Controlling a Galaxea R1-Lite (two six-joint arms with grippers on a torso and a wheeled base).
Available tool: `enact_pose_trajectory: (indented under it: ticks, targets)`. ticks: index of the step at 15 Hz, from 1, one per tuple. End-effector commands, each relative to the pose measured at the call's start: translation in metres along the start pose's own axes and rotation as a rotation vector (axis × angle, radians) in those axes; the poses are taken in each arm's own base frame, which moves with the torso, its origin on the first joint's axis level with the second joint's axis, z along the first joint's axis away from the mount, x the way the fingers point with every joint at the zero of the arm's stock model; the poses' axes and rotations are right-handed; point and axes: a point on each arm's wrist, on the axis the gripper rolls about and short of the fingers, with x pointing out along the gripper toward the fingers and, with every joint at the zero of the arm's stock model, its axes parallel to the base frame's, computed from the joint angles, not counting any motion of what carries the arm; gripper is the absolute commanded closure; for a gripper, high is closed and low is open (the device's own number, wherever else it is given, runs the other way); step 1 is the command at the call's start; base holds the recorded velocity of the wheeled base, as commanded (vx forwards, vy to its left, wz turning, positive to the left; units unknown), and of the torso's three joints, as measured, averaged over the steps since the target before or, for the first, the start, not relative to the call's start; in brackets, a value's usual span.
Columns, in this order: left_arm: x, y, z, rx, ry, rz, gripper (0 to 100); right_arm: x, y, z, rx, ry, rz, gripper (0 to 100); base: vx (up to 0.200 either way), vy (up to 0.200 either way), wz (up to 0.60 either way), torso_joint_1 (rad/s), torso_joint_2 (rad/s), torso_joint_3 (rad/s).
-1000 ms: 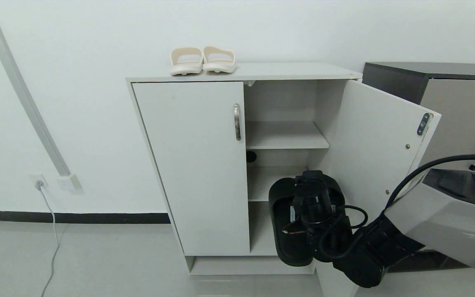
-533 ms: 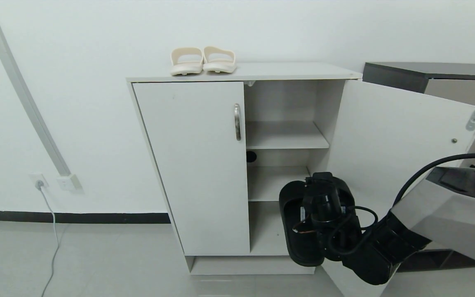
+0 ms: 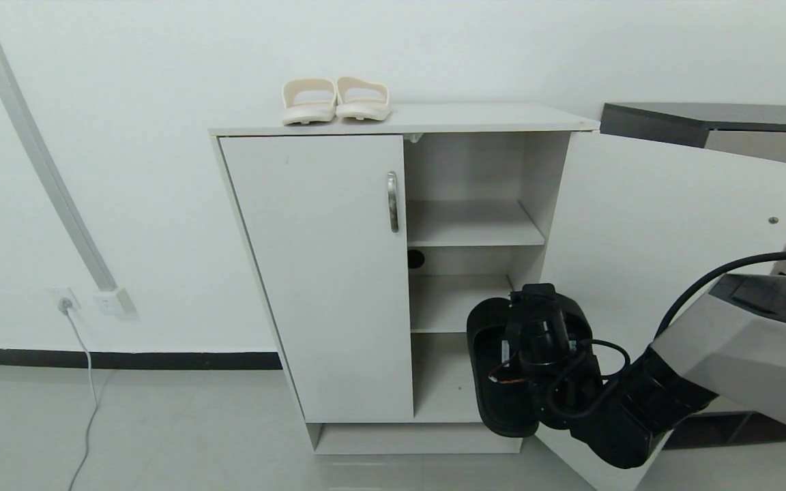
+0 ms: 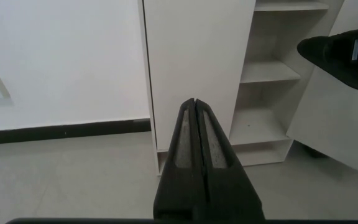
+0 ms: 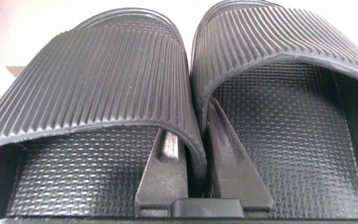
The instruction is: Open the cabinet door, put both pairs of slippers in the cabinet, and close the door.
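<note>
The white cabinet (image 3: 318,273) has its left door closed and its right door (image 3: 659,232) swung wide open, showing bare shelves (image 3: 471,225). A beige pair of slippers (image 3: 336,100) sits on the cabinet top. My right gripper (image 3: 535,320) hangs in front of the lower right compartment, shut on the black pair of slippers (image 3: 499,382). In the right wrist view its fingers (image 5: 166,155) pinch the touching inner walls of the two black slippers (image 5: 104,81). My left gripper (image 4: 194,134) is shut and holds nothing, well above the floor and back from the cabinet (image 4: 197,62).
A dark grey cabinet (image 3: 741,129) stands to the right, behind the open door. On the left wall are a slanted grey duct (image 3: 31,150) and a socket with a cord (image 3: 65,300). Bare grey floor (image 3: 161,436) lies before the cabinet.
The right door has swung further open to the right. My right gripper with the black slippers has shifted slightly right.
</note>
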Motion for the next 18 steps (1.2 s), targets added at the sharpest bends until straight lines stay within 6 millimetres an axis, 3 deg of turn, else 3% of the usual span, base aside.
enact_pose_trajectory:
  ticks: [1,5,9,13,18]
  targets:
    - [0.000,0.000,0.000,0.000,0.001,0.001,100,0.000,0.000,0.001,0.001,-0.001,0.002,100,0.000,0.000,0.00,0.000,0.00,0.000]
    - [0.000,0.000,0.000,0.000,0.001,0.001,100,-0.004,0.003,0.002,0.018,-0.016,0.044,100,0.000,0.000,0.00,0.000,0.00,0.000]
    - [0.000,0.000,0.000,0.001,0.000,0.001,100,-0.014,0.031,-0.006,0.011,-0.024,0.200,100,0.000,0.000,0.00,0.000,0.00,0.000]
    - [0.000,0.000,0.000,0.001,0.000,0.001,100,-0.001,0.049,-0.013,0.011,-0.028,0.215,100,0.000,0.000,0.00,0.000,0.00,0.000]
    - [0.000,0.000,0.000,0.003,0.001,0.001,100,0.005,0.052,-0.028,-0.006,0.015,0.207,100,0.000,0.000,0.00,0.000,0.00,0.000]
